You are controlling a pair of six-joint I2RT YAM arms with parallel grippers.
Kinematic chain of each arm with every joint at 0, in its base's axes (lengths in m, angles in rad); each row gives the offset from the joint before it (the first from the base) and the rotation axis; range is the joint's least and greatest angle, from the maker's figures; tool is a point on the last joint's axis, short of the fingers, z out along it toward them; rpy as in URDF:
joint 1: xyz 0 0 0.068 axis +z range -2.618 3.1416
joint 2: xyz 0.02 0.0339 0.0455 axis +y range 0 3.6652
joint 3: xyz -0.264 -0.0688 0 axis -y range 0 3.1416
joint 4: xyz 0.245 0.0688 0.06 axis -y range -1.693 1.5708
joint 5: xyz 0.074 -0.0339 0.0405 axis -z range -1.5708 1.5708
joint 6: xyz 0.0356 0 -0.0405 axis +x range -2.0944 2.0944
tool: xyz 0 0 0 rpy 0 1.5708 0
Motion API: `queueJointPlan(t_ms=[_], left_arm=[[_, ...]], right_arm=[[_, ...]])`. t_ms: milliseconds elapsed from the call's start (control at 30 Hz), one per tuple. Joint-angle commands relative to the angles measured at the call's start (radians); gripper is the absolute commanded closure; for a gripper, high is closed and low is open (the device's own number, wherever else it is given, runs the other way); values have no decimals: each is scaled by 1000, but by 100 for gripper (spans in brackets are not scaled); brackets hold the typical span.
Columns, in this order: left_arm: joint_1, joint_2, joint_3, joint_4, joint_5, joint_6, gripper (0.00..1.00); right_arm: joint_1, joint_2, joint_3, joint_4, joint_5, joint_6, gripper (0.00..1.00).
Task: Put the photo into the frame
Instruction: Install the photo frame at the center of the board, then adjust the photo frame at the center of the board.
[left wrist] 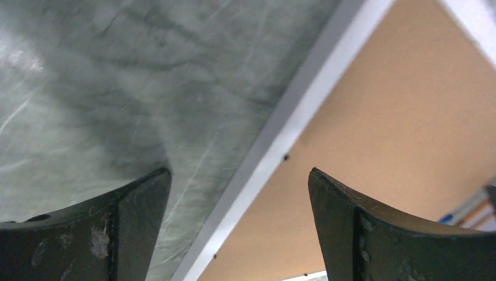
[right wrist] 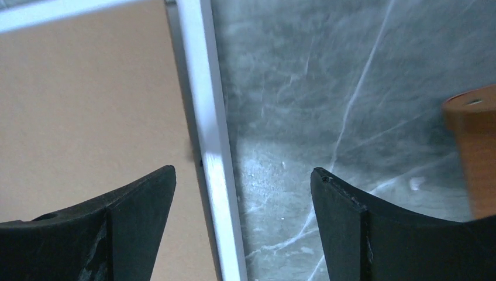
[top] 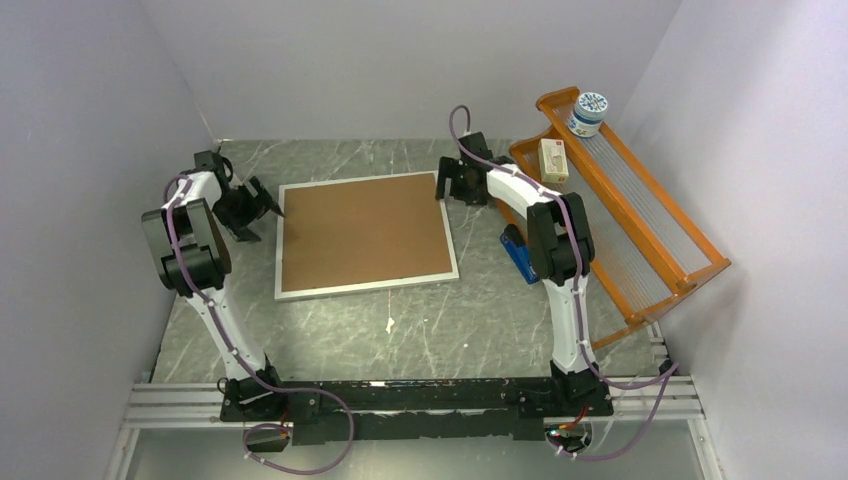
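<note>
Overhead view of 2 robot arms at a grey marbled tabletop [top: 450,330]. At left, the left gripper [top: 262,207] stands open, holding nothing, just outside the left short side of the frame [top: 367,285], toward its far corner. The frame lies flat mid-tabletop, long axis running left to right, with a brown backing board [top: 362,230] facing up inside its rim. The photo is not in view; whether it lies beneath the board cannot be told. At right, the right gripper [top: 450,186] is open and empty at the frame's far-right corner. Both arms look about equally near.
</note>
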Motion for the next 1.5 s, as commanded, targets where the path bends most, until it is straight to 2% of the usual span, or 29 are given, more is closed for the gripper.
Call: queueJointPlan(t_ms=[0,300,433,633,833,1067,1200,1367,1467], left_arm=[[2,73,93,19,91,53,6],[-7,198,189,43,307,74,7],[-38,246,247,34,374,85,9],[-103,316,320,33,416,89,10],[-154,372,354,98,488,41,11],[-239,463,417,231,568,-46,11],[-246,497,471,263,566,-85,9],[-236,520,596,208,528,-72,6],[-216,504,643,185,506,-79,6]], right_arm=[[5,2,-9,0,-192,43,11],[-4,-12,-122,60,-381,61,12],[5,-99,-269,153,-455,62,14],[49,-262,-514,279,-475,82,15],[132,-375,-657,336,-440,86,15],[275,-390,-686,299,-339,70,14],[282,-445,-716,265,-282,72,13],[280,-551,-710,104,-170,16,12],[276,-586,-689,56,-173,-23,13]])
